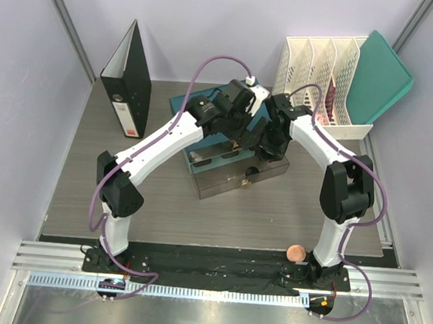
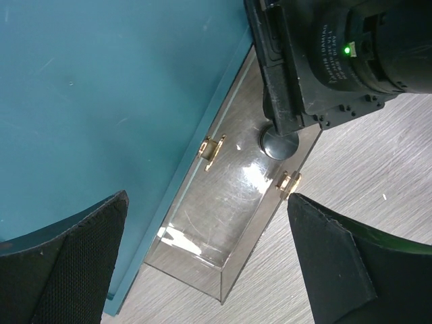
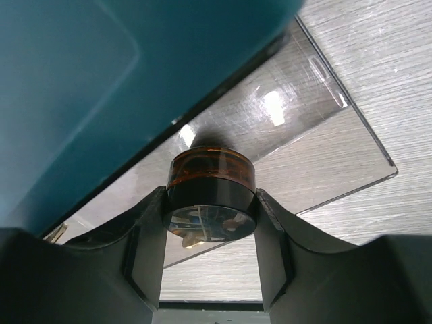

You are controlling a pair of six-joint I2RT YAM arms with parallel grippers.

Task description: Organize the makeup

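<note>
Jaws on the right arm are half shut around a black round jar, holding it just over the clear drawer pulled out of the teal box. Left jaws hang wide open and hold nothing. I think the jar should go down slowly and flat, inside the drawer walls, before the jaws let go.

A: Where's the top view?
B: High above and behind the arm bases, facing down over the whole counter, with the teal drawer box mid-frame.
A: And the wrist views?
B: Both are close over the clear drawer pulled out of that box, the right one lowest. Both catch the black round jar there
</note>
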